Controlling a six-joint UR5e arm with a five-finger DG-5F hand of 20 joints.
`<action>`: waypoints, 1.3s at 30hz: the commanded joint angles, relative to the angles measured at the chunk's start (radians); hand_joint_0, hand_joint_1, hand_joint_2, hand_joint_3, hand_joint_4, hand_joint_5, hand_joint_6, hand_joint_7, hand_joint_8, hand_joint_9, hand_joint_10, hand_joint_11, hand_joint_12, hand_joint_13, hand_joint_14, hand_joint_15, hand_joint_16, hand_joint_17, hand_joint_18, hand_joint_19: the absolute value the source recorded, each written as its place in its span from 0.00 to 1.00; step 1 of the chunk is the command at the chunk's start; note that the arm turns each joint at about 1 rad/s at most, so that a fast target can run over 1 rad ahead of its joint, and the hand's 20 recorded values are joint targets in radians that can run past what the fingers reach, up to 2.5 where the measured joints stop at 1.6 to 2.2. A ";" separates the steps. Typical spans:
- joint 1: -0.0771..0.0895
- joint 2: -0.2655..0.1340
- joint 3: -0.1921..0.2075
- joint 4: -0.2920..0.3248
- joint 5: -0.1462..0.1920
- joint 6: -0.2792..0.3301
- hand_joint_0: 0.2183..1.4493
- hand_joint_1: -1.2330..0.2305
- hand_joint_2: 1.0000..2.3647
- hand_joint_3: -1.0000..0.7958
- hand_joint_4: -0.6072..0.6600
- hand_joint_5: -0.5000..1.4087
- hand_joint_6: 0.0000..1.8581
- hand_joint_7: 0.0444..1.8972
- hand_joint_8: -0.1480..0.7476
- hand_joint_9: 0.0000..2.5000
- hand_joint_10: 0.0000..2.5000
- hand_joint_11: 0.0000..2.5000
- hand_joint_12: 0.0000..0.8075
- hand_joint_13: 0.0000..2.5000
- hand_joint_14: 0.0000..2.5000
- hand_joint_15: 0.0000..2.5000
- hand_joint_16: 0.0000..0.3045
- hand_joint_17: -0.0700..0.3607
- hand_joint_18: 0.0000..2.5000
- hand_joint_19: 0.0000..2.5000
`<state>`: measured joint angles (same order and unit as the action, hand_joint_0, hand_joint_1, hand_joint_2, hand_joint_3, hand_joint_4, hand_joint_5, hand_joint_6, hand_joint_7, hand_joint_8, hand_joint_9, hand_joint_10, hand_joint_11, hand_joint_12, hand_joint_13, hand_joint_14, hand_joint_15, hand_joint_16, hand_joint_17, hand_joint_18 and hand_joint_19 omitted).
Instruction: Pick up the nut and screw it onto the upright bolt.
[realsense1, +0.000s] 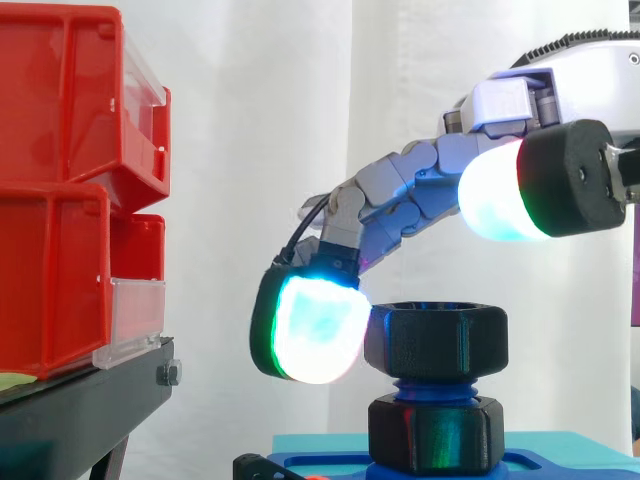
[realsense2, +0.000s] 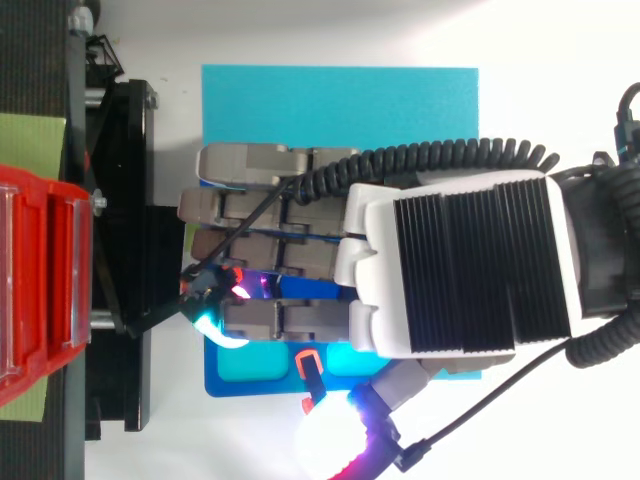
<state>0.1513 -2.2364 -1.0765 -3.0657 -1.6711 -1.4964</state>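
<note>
nut: black hex nut (realsense1: 436, 338) sat on top of the upright bolt (realsense1: 434, 386), level; blue thread seen below it, so judged started but not run down.
bolt: held upright by a black hex collar (realsense1: 434, 432) on the blue base (realsense2: 228, 378); the thread is thereby kept vertical for turning.
base: laid on a cyan mat (realsense2: 340, 100), just beside the black stand (realsense1: 90, 400) with the red bins (realsense1: 60, 200).
hand: (realsense2: 460, 270) brought in from the right, palm down over the bolt, fingers bent downward past the nut.
contact: one glowing fingertip (realsense1: 312, 330) pressed to the nut's left side; likely placed there to push the nut round.
thumb: pad (realsense1: 495, 195) raised well apart from the nut, up and to the right.
hand state: wide; nothing pinched or enclosed, nut only touched from one side.
step: turning judged in hand; lifting judged done.
</note>
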 joint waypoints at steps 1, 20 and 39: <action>0.001 0.000 0.000 -0.010 0.001 -0.001 0.23 0.80 0.00 0.28 0.67 0.20 0.27 0.48 0.41 0.16 0.00 0.00 0.37 0.10 0.00 0.00 0.10 0.33 0.00 0.00; -0.027 0.000 0.000 -0.007 -0.032 -0.010 0.24 0.77 0.00 0.28 0.68 0.21 0.27 0.59 0.44 0.19 0.00 0.00 0.34 0.14 0.00 0.00 0.08 0.30 0.00 0.00; -0.045 0.000 0.000 -0.008 -0.050 -0.013 0.25 0.74 0.00 0.28 0.68 0.22 0.27 0.61 0.45 0.21 0.00 0.00 0.33 0.17 0.00 0.00 0.08 0.28 0.00 0.00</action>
<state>0.1097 -2.2365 -1.0768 -3.0740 -1.7141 -1.5075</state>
